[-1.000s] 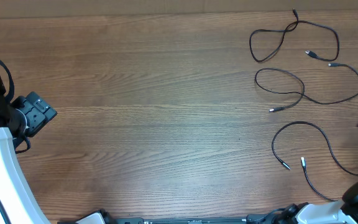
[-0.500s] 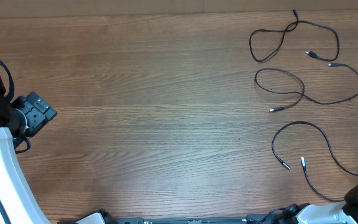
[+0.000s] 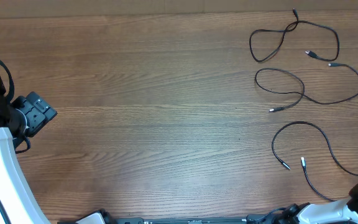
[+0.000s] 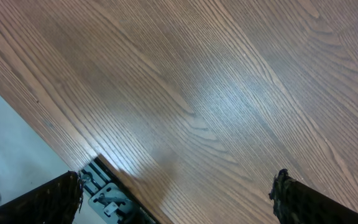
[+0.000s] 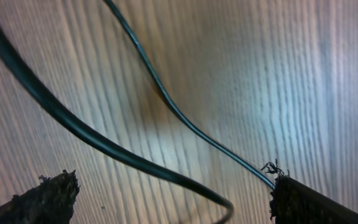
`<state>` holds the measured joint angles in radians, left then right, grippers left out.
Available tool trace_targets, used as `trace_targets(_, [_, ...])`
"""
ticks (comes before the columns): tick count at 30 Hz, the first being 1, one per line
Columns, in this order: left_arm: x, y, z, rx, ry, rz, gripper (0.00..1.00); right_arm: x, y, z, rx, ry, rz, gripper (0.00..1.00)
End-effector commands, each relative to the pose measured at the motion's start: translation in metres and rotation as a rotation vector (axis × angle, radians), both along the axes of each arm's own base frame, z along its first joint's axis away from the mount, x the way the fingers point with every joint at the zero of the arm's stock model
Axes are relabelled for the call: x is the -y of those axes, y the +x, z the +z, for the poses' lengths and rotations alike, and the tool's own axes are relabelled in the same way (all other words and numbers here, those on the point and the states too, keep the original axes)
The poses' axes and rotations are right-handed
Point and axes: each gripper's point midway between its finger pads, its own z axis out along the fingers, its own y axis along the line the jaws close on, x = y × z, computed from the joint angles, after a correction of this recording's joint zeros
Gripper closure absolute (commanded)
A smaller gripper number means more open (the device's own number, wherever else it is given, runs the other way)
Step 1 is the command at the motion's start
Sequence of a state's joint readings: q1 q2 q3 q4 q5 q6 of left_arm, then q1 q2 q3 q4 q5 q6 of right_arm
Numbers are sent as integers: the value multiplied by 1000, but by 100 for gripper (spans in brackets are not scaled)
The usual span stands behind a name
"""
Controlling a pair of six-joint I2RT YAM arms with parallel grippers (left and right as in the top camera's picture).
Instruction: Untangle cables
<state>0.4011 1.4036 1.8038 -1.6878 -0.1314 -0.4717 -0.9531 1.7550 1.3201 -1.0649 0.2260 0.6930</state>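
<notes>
Wooden desk (image 3: 166,124): cables (image 3: 303,92) lie in separate loose loops, 1 to 4 o'clock, unmoved over last second. Right claw (image 5: 173,199) gone from 3 o'clock edge, pulled back toward 5 o'clock; jaws apart, nothing clamped, one cord beneath. Left claw (image 3: 39,112) parked at 9 o'clock, jaws apart, empty. Judgement: cords look separated, task near done.
</notes>
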Motion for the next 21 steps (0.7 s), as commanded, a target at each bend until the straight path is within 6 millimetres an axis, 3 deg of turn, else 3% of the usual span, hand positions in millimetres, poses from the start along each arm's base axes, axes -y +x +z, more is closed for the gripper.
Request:
trace_targets(1, [-1, -1, -2, -3, -7, 18, 1, 2, 12, -9, 20, 30, 99, 1])
trace_targets(6, [-1, -1, -2, -3, -7, 18, 0, 5, 16, -12, 33, 26, 106, 27])
trace_targets(9, [-1, -1, -2, -3, -7, 18, 1, 7, 17, -12, 37, 19, 107, 58])
trace_targets(15, [-1, -1, -2, -3, -7, 18, 0, 11, 21, -11, 52, -2, 107, 90])
trace_targets(21, [-1, -1, -2, -3, -7, 18, 0, 12, 30, -11, 93, 3, 142, 96])
